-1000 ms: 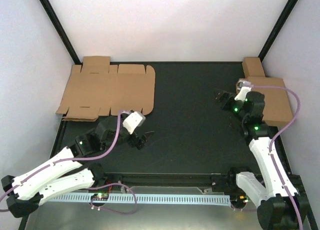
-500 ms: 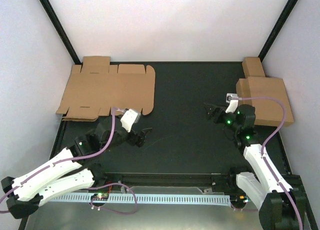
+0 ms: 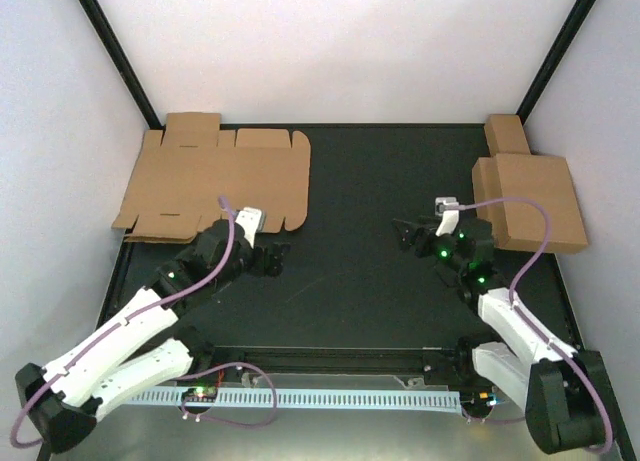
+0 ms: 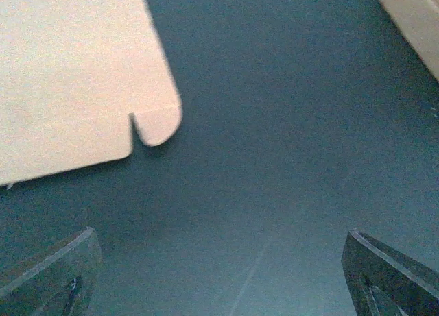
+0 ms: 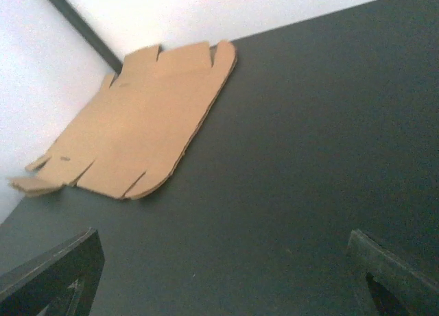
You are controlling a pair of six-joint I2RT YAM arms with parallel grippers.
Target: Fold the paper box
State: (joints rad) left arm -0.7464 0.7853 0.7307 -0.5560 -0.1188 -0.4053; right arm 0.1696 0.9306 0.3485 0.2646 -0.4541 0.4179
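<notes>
Top view: shows the paper box [image 3: 215,181] lying flat and unfolded at the far left of the dark table [image 3: 370,171], flaps and rounded tabs spread out. Its left margin overhangs the table edge, close to the wall. Near right corner partly covered by the left arm's white wrist camera. Left gripper [image 3: 273,257] well above the bare table just beside that corner, jaws spread wide, nothing between them. Right gripper [image 3: 404,235] well apart from the sheet, right of centre, likewise wide open and empty; fingers dark on dark, hard to separate. At the right edge, a folded brown box [image 3: 540,206] crossed by the purple cable, with a smaller brown box [image 3: 507,134] behind it.

Left wrist view: only the inner tips of the fingers [image 4: 48,275] in the bottom corners, the rest cut off. Upper left, one rounded tab of the sheet beside a slit, the remainder out of frame; no contact with the fingers. Upper right, a pale corner, blurred, impossible to identify.

Right wrist view: fingertips [image 5: 48,275] again cropped at the bottom corners, spread wide. Sheet far off by the left wall; its nearest flap possibly lifted, hard to tell.
</notes>
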